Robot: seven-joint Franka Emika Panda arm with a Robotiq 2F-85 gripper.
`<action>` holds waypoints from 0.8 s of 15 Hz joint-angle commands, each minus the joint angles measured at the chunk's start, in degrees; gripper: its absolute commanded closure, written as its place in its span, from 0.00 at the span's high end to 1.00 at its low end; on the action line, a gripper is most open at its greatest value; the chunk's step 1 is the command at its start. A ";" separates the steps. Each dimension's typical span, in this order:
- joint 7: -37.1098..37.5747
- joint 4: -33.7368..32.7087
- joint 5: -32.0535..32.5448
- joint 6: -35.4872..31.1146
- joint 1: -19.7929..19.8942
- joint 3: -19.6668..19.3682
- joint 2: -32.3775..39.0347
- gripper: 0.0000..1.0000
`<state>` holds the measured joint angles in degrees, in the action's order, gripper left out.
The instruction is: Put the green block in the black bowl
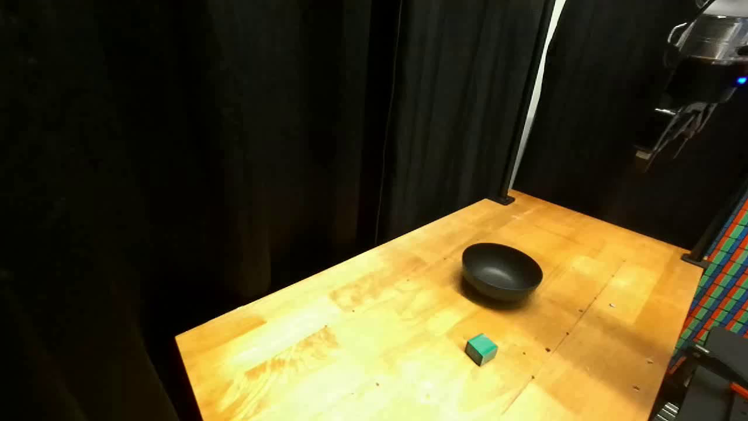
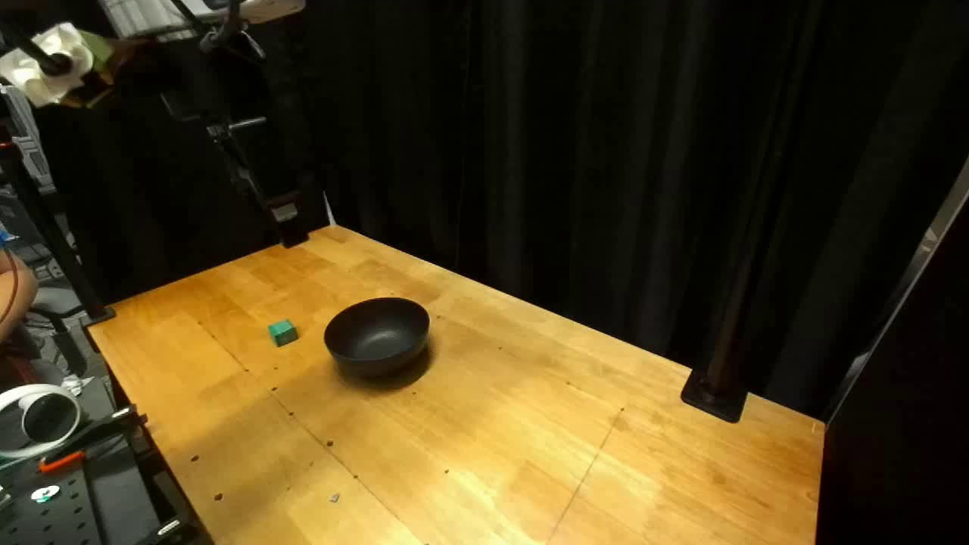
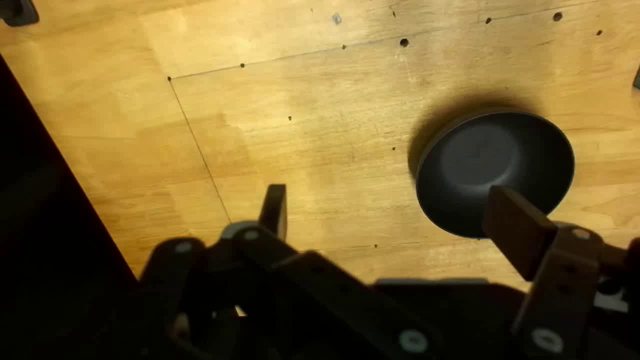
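Note:
The green block point(image 1: 481, 349) is a small teal cube lying on the wooden table, a short way from the bowl. It also shows in an exterior view point(image 2: 282, 332). In the wrist view only a dark sliver sits at the right edge; I cannot tell whether it is the block. The black bowl point(image 1: 502, 272) stands upright and has nothing in it. It also shows in an exterior view point(image 2: 377, 337) and right of centre in the wrist view point(image 3: 480, 155). My gripper point(image 3: 385, 200) is open and empty, well above the table. Its right finger overlaps the bowl in the wrist view.
The wooden table point(image 2: 484, 424) has black post bases point(image 2: 715, 393) at its edges. Black curtains point(image 1: 263, 146) hang around it. A dark cart point(image 2: 76, 492) with loose gear stands beside the table. A small metal bit point(image 2: 334, 497) lies on the tabletop.

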<state>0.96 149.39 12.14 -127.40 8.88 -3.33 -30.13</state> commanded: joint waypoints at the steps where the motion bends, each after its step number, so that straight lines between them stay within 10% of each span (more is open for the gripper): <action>1: 0.04 -0.29 0.07 0.17 -0.16 -0.15 -0.03 1.00; 7: 1.76 0.32 0.33 -0.78 -0.40 1.00 0.91 1.00; 12: 4.02 7.41 -13.27 -6.23 -10.45 4.68 6.00 1.00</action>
<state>2.90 153.68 5.40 -129.16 3.73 -0.86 -26.96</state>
